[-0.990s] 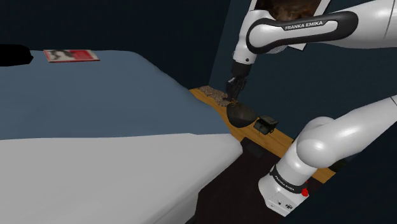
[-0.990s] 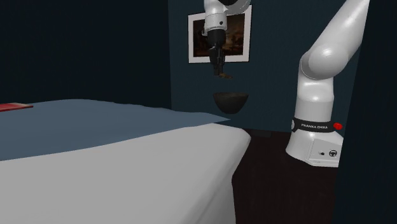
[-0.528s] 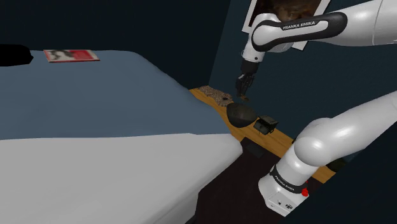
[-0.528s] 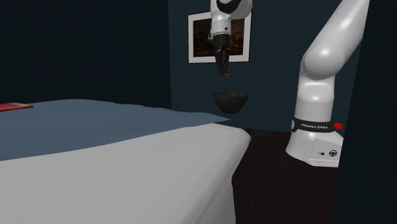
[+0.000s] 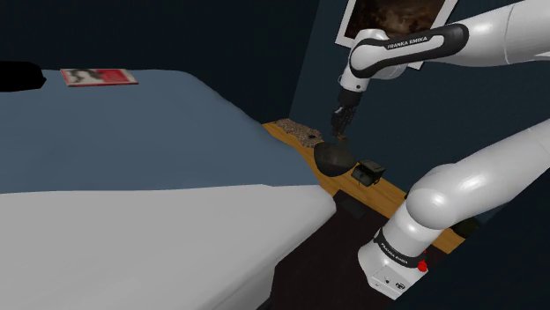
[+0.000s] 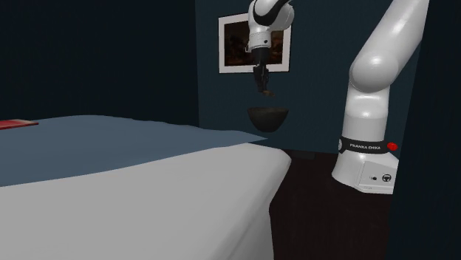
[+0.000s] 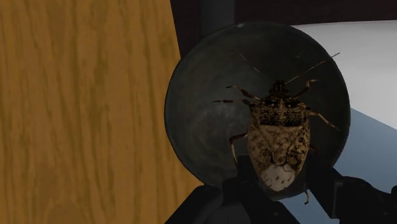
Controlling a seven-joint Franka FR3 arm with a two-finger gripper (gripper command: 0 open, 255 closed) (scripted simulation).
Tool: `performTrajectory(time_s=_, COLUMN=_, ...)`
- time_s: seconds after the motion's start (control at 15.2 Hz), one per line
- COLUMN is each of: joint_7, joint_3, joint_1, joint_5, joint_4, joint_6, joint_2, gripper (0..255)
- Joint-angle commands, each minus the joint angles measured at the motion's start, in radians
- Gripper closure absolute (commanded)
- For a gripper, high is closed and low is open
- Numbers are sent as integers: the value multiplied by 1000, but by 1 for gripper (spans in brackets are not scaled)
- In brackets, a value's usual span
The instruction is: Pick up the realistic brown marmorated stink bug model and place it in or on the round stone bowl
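Mottled brown and tan across the stink bug, with a cream rear tip and thin dark legs. Glossy charcoal for the bowl, orange-brown with wavy grain for the wooden board. Slate blue on the blanket, white on the sheet.

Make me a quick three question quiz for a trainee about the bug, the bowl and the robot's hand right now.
1. True or false: the hand is shut on the bug.
2. Pick one. The bug is: A) in the air above the bowl; B) lying inside it; C) lying beside it.
3. Fill in: the bowl stands on a wooden ___.

Key: 1 true. 2 A. 3 board.
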Motion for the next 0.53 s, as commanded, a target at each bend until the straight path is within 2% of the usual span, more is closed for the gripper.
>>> performTrajectory(time_s=0.0, joint_7=-2, joint_3=-3, joint_1=0, joint_5=0, joint_4=-17, joint_6=29, joint_2=12, gripper=255)
performTrajectory(time_s=0.46, joint_7=-5, joint_3=-13, joint_1=0, joint_5=-1, joint_4=-79, joint_6=135, joint_2=56, gripper=255)
